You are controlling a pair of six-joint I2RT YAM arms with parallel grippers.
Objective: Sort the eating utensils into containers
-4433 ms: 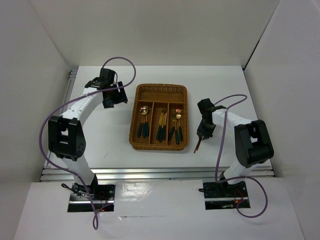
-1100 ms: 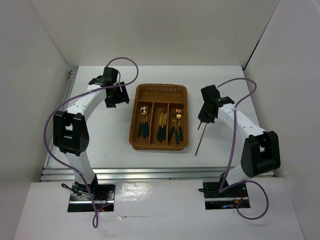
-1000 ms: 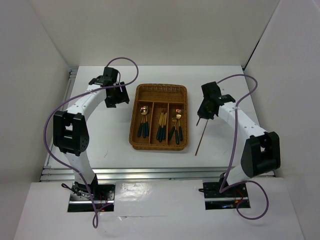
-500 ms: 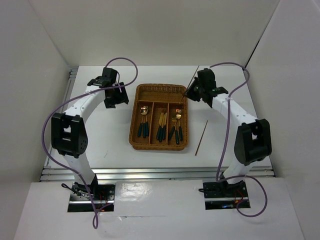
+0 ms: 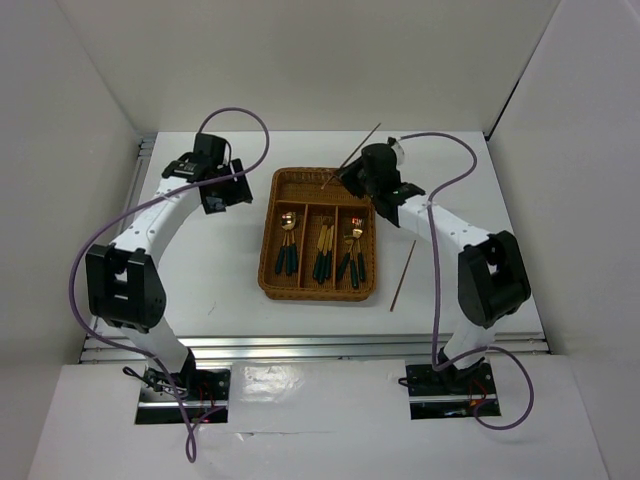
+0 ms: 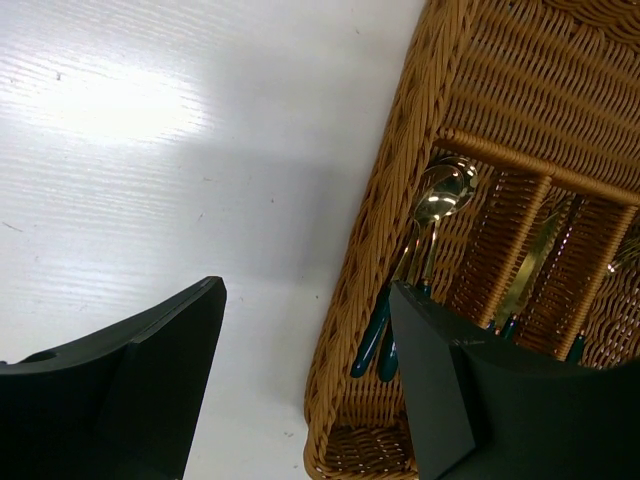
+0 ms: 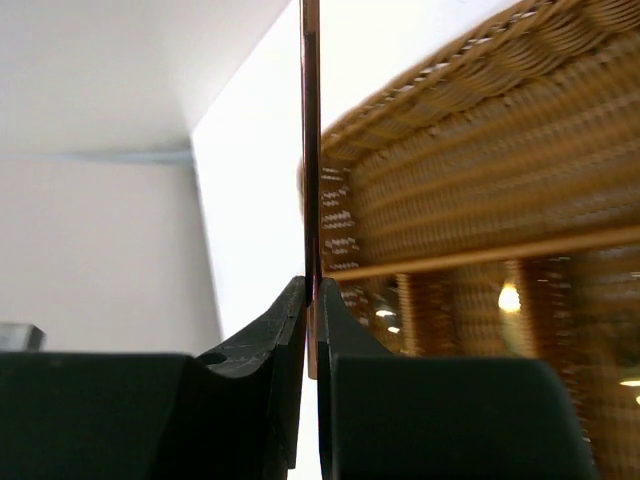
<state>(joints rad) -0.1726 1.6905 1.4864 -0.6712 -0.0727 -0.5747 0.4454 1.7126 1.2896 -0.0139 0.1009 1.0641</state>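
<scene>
The right gripper (image 5: pixel 353 176) hangs over the far end of the wicker tray (image 5: pixel 268 262), its fingers (image 7: pixel 285 330) clenched on a single reddish-brown chopstick (image 5: pixel 352 155). In the right wrist view the two fingers meet with only the thin stick (image 7: pixel 310 150) between them. The stick slants, with its low tip above the short crosswise slot (image 5: pixel 322 184) and its high end pointing toward the table's far right corner. Whether the tip touches the weave cannot be told.

The left gripper (image 5: pixel 224 196) hovers just off the tray's left side, toward the far left corner of the table (image 5: pixel 200 270). Its fingers (image 6: pixel 150 380) are spread wide and hold nothing, with bare tabletop and the tray wall (image 6: pixel 375 260) between them.

Gold-headed, teal-handled cutlery fills the three long slots, with spoons (image 6: pixel 442 196) in the leftmost. A second chopstick (image 5: pixel 403 274) lies flat on the table just right of the tray, toward the near right corner.

Half a second earlier the right gripper stood at the tray's far right corner, and it has since swung left over the crosswise slot. About four seconds ago it was low beside the tray's right side. The chopstick on the table has not moved in the last half second, and the left gripper has barely shifted.
</scene>
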